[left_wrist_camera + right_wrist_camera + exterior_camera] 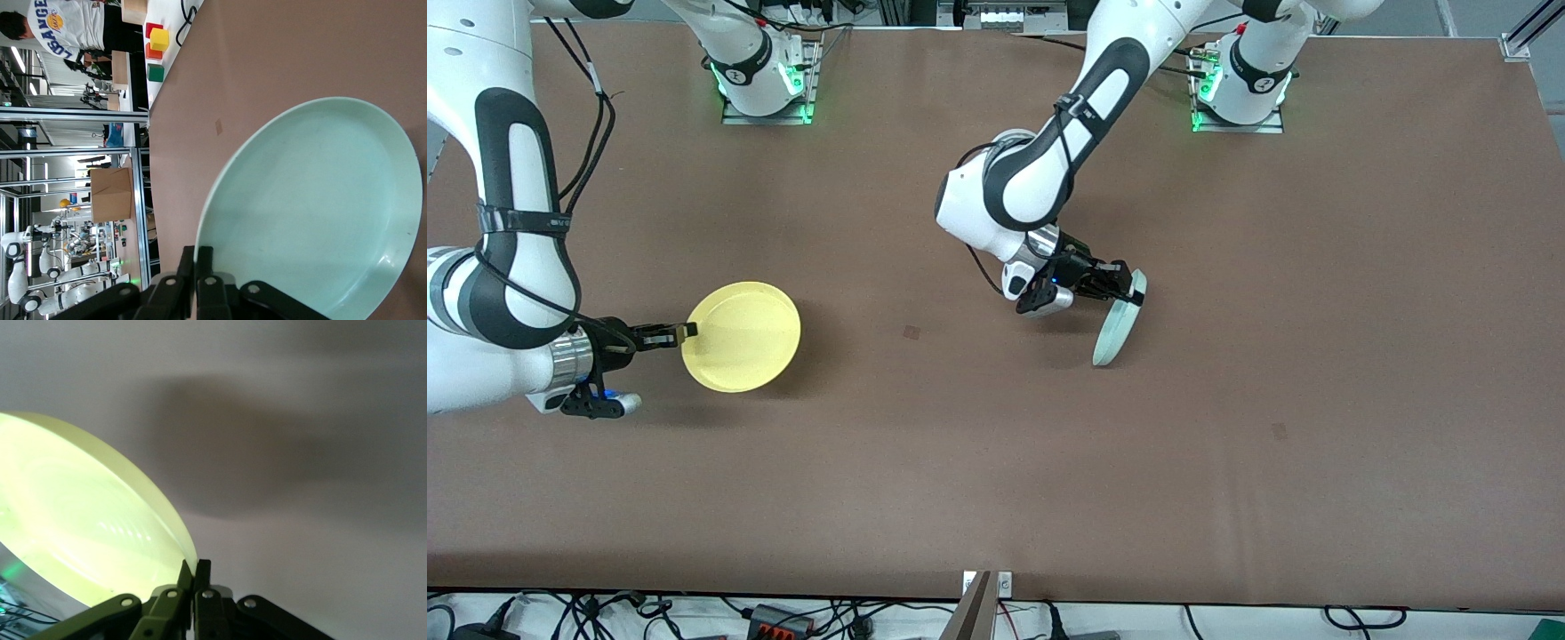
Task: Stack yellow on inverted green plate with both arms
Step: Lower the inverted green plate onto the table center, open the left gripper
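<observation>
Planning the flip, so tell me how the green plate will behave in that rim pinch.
The green plate looks stiff: pinched at one rim by the left gripper, it stands on edge without sagging. Probably light. Its smooth surface may slip or swing in such a narrow grip.

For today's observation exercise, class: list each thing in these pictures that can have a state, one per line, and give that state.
green plate: tipped up on edge, gripped at its rim, lower edge at or near the table.
yellow plate: held by its rim above the table, roughly level, casting a shadow.
left pincer: shut on the green plate's rim.
right pincer: shut on the yellow plate's rim.
</observation>
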